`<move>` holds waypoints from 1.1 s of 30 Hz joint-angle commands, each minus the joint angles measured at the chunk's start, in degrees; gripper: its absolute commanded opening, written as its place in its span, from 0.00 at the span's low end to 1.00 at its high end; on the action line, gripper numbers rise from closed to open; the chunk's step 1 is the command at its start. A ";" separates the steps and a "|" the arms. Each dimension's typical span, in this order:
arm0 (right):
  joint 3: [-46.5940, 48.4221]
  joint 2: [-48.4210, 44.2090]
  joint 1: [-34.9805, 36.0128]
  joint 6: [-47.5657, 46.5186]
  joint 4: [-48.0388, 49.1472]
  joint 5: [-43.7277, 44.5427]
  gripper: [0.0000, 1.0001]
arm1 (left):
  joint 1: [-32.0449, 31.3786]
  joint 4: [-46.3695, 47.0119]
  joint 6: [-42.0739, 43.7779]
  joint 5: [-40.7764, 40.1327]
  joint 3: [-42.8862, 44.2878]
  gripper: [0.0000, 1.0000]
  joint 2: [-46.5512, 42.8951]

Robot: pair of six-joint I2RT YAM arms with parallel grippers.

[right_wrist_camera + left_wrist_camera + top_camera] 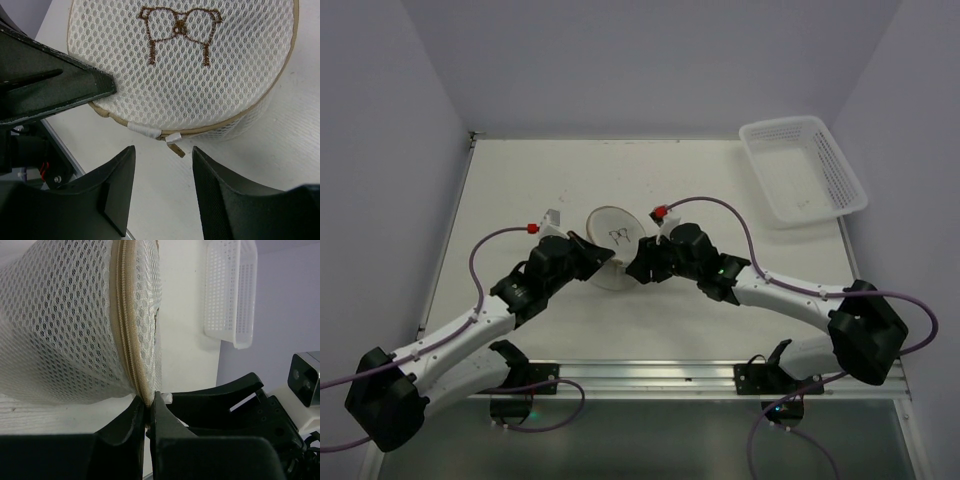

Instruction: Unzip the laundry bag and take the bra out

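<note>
Zipper (127, 315) shut, no bra out. My left tool (148, 412) clamps the laundry bag (613, 243) by its rim; my right tool (162, 165), apart, flanks the zipper pull (175, 144).

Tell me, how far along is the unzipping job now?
Done: the left gripper pinches the laundry bag by its tan rim. In hand: the right gripper stands open at the zipper pull. Left: unzipping, and taking out the bra, not visible.

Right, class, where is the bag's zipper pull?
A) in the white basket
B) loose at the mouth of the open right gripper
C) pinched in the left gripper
B: the zipper pull hangs from the laundry bag, between the spread fingers of the right gripper, touching neither.
</note>
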 commanded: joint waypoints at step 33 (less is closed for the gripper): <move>-8.23 -8.18 -8.85 -6.94 -2.13 1.90 0.00 | 1.15 -8.69 4.45 -1.21 0.77 0.00 -6.45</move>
